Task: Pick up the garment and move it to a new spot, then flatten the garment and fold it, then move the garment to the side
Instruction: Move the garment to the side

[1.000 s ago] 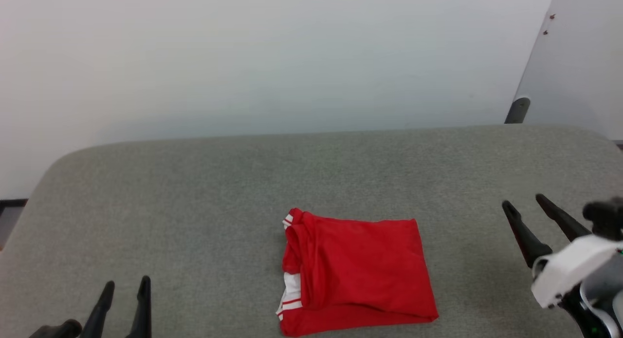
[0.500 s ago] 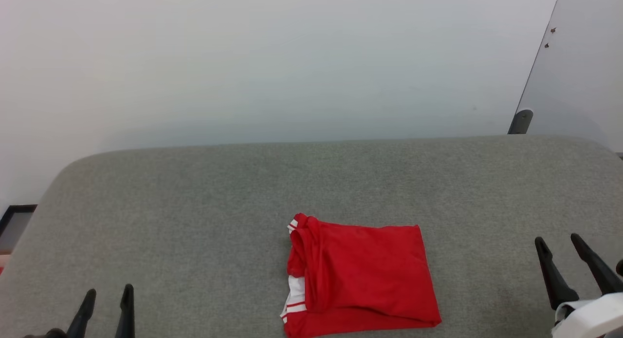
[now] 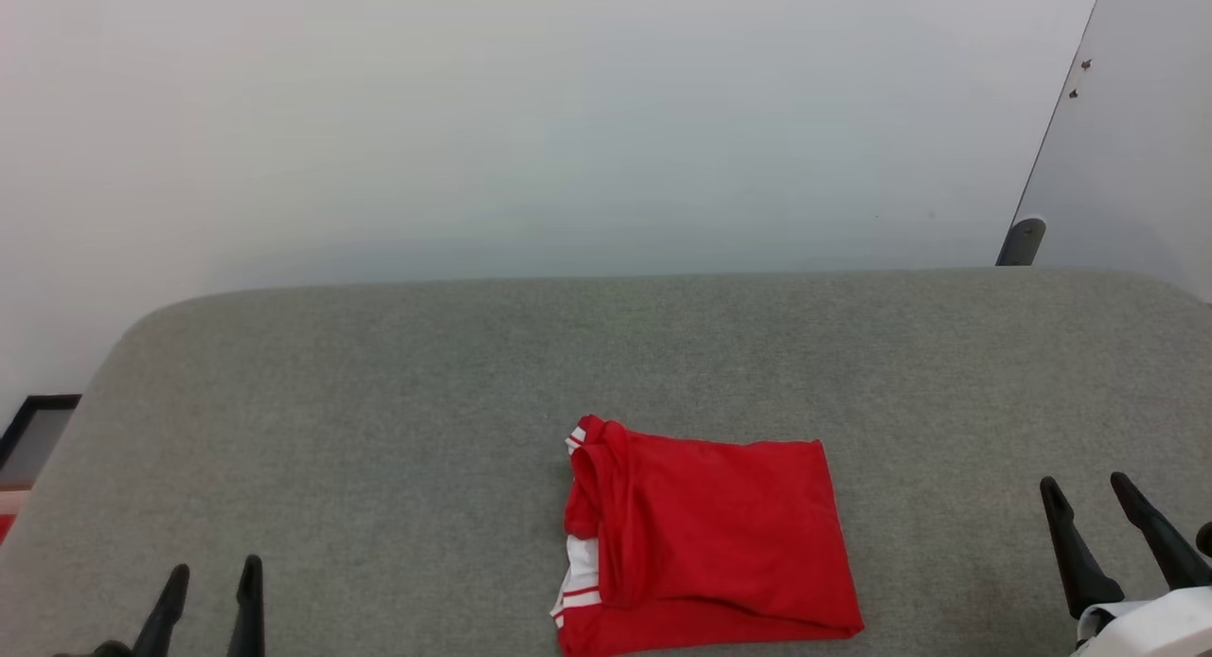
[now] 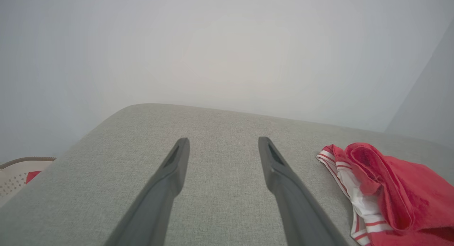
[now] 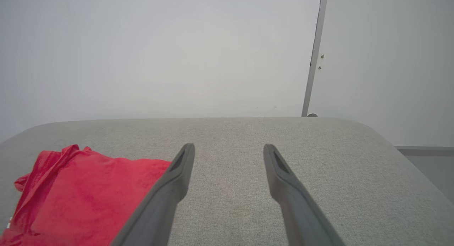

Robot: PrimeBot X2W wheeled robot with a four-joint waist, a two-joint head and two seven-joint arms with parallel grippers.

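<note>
Hovering at the near left corner, the left gripper [image 3: 215, 567] has its two long dark fingers spread apart with nothing between them. Over at the near right, the right gripper [image 3: 1082, 482] is splayed wide and empty too. Between them, well apart from both, the folded red jersey shirt with white striped sleeve trim [image 3: 710, 534] lies flat on the grey fabric-covered table [image 3: 379, 401], close to its near edge. A plain white wall [image 3: 473, 117] stands behind the far edge.
</note>
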